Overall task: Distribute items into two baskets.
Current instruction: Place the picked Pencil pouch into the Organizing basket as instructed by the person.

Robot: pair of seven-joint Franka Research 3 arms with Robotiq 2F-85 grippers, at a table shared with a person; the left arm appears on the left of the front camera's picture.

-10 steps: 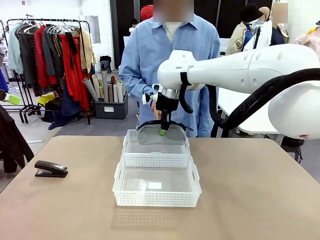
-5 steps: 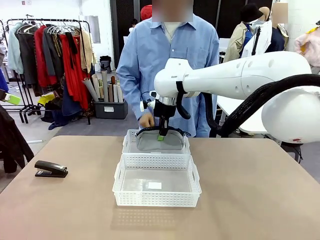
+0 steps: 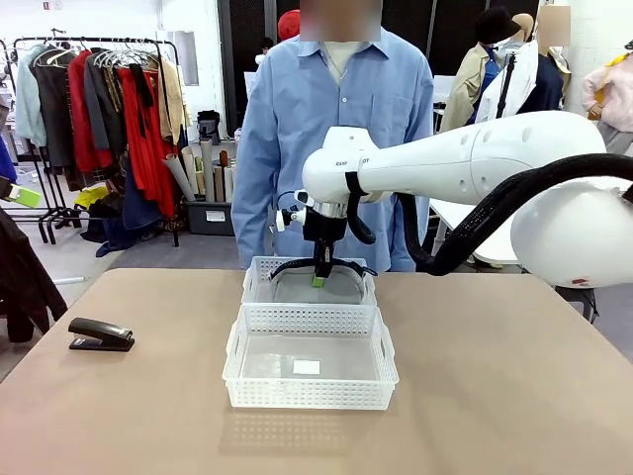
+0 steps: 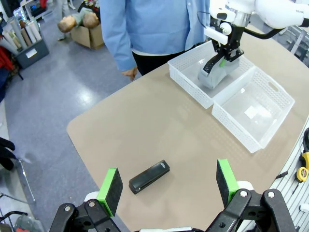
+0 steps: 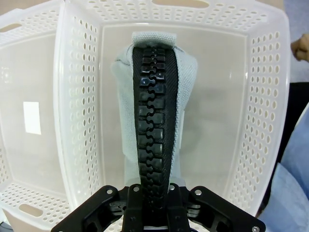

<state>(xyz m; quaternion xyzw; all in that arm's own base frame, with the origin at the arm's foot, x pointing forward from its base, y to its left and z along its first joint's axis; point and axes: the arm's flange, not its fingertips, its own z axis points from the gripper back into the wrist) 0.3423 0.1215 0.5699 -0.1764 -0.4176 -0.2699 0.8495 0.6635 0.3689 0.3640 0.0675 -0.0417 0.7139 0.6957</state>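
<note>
Right wrist view: right gripper [image 5: 153,187] clamps the pouch [image 5: 188,77] zipper (black) inside the far basket [image 5: 273,96]. Seat pouch flat before releasing; left gripper [image 4: 168,186] stands open.

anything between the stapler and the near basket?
Nothing. Only bare tabletop lies between the stapler and the near basket. The front and left wrist views both show it.
</note>
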